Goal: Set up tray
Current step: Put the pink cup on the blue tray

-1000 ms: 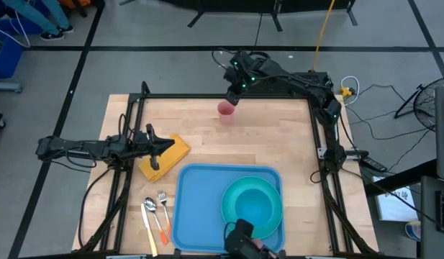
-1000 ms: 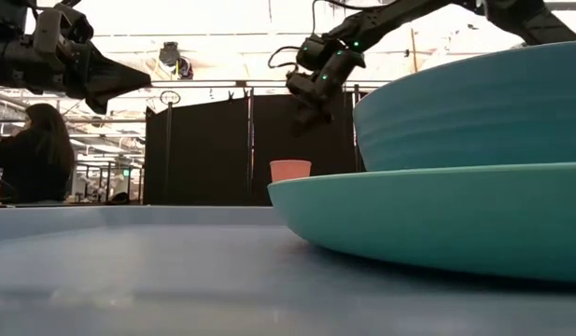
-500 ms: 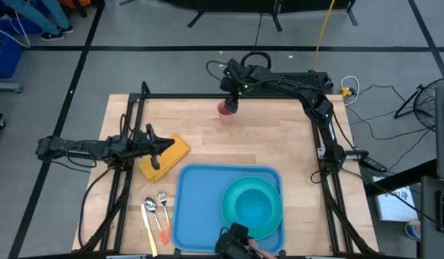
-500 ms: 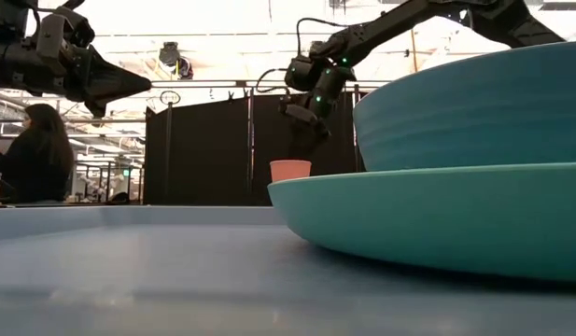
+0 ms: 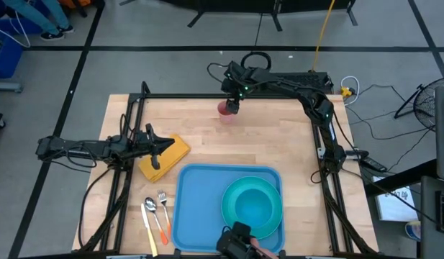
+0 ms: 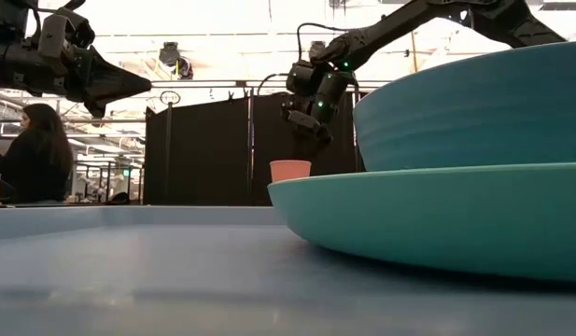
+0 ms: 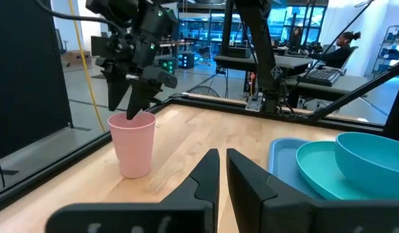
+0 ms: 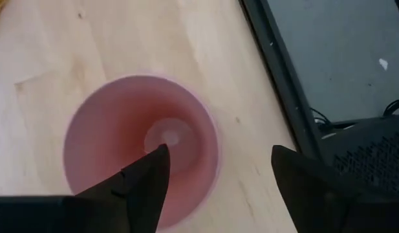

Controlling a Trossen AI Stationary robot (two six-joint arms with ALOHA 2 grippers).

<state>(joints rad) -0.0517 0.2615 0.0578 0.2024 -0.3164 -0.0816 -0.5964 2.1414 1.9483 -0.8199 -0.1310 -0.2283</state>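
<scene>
A pink cup stands upright on the wooden table near its far edge. My right gripper is open and slants down over it. One finger hangs over the cup's mouth, the other outside the rim; I see no touch. The blue tray lies at the near edge. On it rests a teal plate, which carries a blue bowl. My left gripper is shut and held level above a yellow cloth at the table's left.
A spoon, a fork and an orange-handled piece of cutlery lie on the table left of the tray. A dark device sits at the tray's near edge. A black frame borders the table. Bare wood lies between cup and tray.
My right gripper has come down and toward the table's near edge, from behind and above the pink cup to its rim, tipping a little more downward. The cup has stayed where it was.
</scene>
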